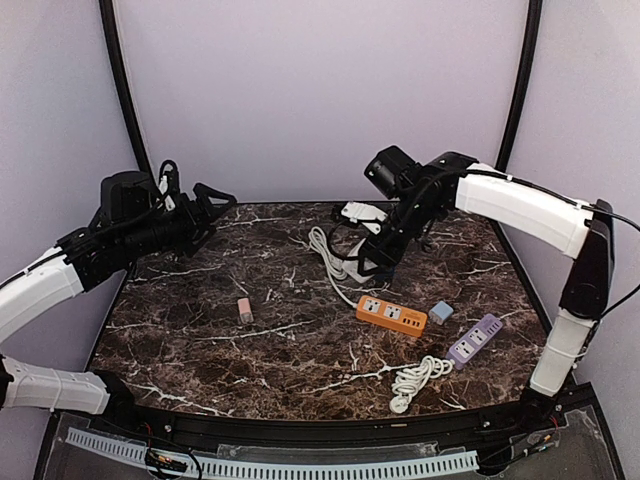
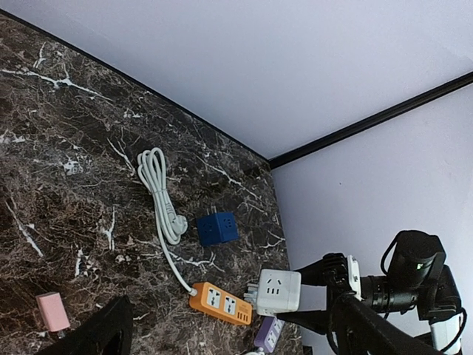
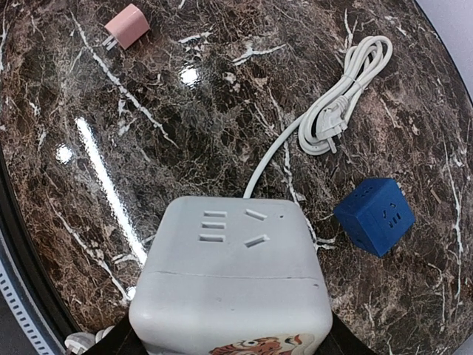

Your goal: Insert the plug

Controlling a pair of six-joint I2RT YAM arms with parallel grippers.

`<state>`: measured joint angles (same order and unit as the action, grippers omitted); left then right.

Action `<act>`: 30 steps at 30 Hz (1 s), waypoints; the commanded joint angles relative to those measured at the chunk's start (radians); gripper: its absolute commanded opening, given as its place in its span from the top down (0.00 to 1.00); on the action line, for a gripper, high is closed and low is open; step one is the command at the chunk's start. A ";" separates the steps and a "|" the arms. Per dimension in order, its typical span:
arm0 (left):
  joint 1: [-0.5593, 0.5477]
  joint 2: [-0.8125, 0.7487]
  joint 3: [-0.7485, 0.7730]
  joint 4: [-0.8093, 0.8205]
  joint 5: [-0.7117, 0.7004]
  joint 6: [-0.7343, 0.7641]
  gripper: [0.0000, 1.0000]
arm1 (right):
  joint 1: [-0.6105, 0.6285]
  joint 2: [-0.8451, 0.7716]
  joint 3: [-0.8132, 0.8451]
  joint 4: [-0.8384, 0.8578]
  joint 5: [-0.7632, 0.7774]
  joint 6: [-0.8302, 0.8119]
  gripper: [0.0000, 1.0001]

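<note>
On the marble bench (image 1: 300, 350), the pink plug (image 1: 245, 309) lies nearer the left arm (image 1: 40, 290), jaws open; the right arm (image 1: 520, 205) grips the white socket cube (image 3: 233, 274).

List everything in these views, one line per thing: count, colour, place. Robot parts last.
table: 1, dark marble, under everything
orange strip: 1, orange, right of centre
back cord: 1, white, coiled behind the orange strip, runs to it
purple strip: 1, purple, near right
front cord: 1, white, coiled by the purple strip, near edge
blue cubes: 2, blue, on the table, one right of the orange strip, one behind it
pink plug: 1, pink, left of centre, alone
white cube: 1, white, raised off the table
left pincer: 1, black, open, empty, far left
right pincer: 1, black, shut on the white cube
</note>
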<state>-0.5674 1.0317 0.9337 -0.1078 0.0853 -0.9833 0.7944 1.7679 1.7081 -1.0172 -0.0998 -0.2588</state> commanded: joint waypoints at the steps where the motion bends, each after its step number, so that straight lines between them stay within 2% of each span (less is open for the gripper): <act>1: 0.004 -0.031 0.033 -0.118 0.013 0.113 0.05 | -0.007 0.027 -0.014 -0.029 0.009 -0.039 1.00; 7: 0.005 -0.043 0.051 -0.197 0.008 0.187 0.06 | -0.006 0.073 -0.004 -0.060 -0.007 -0.086 1.00; 15: 0.004 -0.051 0.068 -0.264 0.009 0.252 0.07 | -0.007 0.098 -0.030 -0.093 0.046 -0.132 1.00; 30: 0.005 -0.059 0.025 -0.248 0.006 0.259 0.09 | -0.029 0.085 -0.085 -0.083 0.059 -0.184 1.00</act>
<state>-0.5674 0.9977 0.9775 -0.3401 0.0891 -0.7433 0.7845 1.8709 1.6356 -1.1038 -0.0441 -0.4259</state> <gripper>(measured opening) 0.911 0.585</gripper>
